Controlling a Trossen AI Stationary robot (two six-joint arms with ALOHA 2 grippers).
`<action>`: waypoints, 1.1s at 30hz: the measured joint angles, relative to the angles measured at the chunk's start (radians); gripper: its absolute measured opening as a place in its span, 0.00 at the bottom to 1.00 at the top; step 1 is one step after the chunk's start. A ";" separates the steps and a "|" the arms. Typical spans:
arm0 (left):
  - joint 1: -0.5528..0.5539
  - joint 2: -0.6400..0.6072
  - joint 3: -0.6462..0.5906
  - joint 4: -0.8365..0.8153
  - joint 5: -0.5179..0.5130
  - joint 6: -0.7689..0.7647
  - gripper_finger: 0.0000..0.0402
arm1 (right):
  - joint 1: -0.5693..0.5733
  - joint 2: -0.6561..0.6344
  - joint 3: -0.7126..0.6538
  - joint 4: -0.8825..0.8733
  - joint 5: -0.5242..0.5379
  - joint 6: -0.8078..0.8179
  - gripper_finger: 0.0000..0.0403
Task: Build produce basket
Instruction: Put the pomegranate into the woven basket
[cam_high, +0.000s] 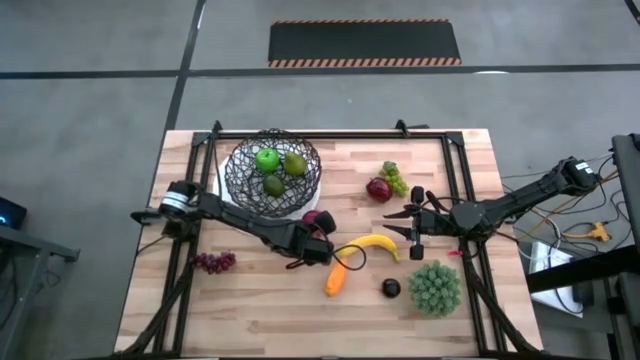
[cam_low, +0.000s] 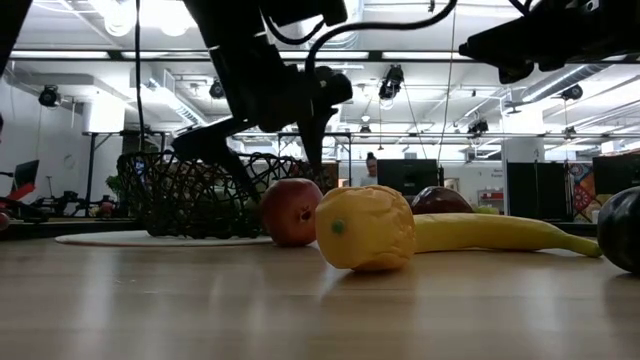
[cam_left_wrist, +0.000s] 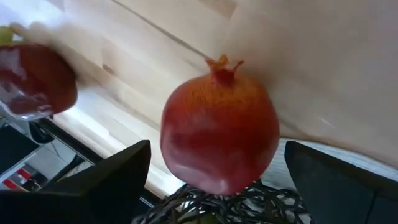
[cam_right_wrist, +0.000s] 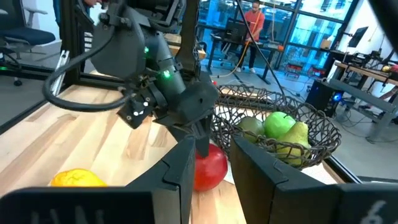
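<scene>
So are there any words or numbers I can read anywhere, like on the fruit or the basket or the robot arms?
Only a "6" on the right gripper can be read.
The pomegranate, banana and wire basket carry no labels.
The left gripper shows only small green lights, no lettering.
The striped mat on the floor has orange and black edging, no words.
Screens in the room behind are too small to read.

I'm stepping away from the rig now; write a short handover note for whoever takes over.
Left hand: open over the red pomegranate, not gripping it.
Right hand: waits near the banana; nothing held.
Done: green apple, pear and avocado in the basket.
Left on the table: pomegranate, banana, orange piece, dark plum, purple grapes, red fruit with green grapes.
</scene>
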 joint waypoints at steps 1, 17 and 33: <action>0.007 0.000 -0.003 0.002 0.000 -0.001 0.88 | 0.000 0.000 0.000 -0.001 0.000 0.000 0.23; 0.041 0.006 -0.047 0.136 0.071 0.000 0.88 | 0.000 0.000 0.000 -0.004 0.000 0.000 0.23; 0.039 0.006 -0.034 0.185 0.093 -0.070 0.72 | 0.000 0.000 0.000 -0.019 0.000 0.000 0.23</action>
